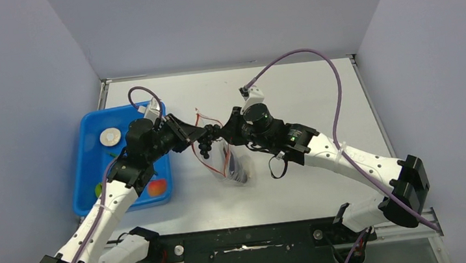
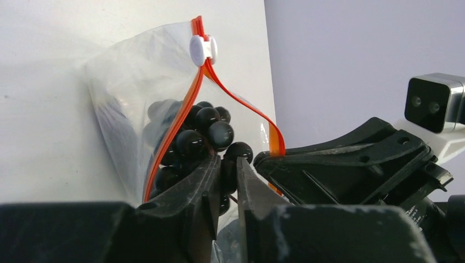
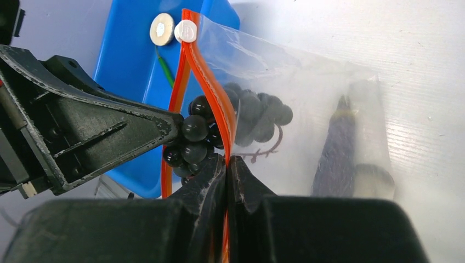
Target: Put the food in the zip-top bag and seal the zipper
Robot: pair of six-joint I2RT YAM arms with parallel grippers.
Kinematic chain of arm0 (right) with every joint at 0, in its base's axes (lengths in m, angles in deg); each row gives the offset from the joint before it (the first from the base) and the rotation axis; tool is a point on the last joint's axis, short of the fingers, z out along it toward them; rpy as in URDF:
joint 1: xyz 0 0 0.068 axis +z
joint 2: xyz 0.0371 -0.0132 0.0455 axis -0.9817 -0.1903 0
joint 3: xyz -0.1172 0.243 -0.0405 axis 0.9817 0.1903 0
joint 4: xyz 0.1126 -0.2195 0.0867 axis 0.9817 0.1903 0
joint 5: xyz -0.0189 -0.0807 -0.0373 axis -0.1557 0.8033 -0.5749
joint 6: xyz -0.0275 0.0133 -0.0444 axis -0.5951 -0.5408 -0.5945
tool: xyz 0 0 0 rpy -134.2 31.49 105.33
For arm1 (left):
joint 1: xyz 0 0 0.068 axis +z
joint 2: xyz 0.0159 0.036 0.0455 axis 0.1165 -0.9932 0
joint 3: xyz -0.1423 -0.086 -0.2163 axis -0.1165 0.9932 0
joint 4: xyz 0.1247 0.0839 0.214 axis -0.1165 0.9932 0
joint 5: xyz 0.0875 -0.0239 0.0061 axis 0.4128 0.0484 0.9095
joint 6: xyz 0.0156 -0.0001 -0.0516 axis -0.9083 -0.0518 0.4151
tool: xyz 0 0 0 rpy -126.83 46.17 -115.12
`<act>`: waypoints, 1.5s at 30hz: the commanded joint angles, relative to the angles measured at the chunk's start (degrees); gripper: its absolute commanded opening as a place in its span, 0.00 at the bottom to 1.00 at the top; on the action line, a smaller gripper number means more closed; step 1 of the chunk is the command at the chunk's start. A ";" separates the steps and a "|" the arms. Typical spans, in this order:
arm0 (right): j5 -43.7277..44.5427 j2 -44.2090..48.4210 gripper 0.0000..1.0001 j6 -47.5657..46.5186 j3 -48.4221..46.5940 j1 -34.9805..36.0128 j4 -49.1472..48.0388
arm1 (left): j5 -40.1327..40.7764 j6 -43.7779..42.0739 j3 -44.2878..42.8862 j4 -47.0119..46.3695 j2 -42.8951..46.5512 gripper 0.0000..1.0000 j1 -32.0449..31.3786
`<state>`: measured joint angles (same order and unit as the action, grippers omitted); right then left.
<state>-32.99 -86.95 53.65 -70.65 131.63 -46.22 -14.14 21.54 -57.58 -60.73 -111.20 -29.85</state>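
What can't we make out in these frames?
- Top view: lime-green fruit in the blue tray, mostly under the left arm.
- Right wrist: dark object inside the zip-top bag, blurred by crinkly plastic; identity unclear.
- Left wrist: bag bottom hidden behind the left gripper; how far the grape bunch is past the zipper.

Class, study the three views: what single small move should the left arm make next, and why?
Probably ease the left gripper a little deeper into the zip-top bag before letting go. Its grape bunch sits right at the mouth, only partly past the red zipper, which the right gripper pinches to hold the mouth open.
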 commanded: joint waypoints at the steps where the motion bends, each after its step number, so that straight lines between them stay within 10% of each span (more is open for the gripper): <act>1: 0.40 0.96 0.00 0.25 -1.73 0.29 -3.61 | 0.81 -1.67 -0.85 -1.26 0.19 0.24 -0.22; 25: 2.97 6.30 0.00 -0.69 2.87 -1.62 -1.69 | 9.77 -16.48 -11.44 15.19 1.53 0.70 -0.13; 45: 3.39 14.66 0.00 -6.84 6.09 -3.21 0.71 | 57.58 -47.48 -8.38 15.55 -1.23 0.69 3.02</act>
<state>-30.83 -75.74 49.17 -64.62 129.22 -43.83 34.08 -13.87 -68.42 -38.58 -109.32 -28.93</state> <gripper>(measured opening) 0.031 0.690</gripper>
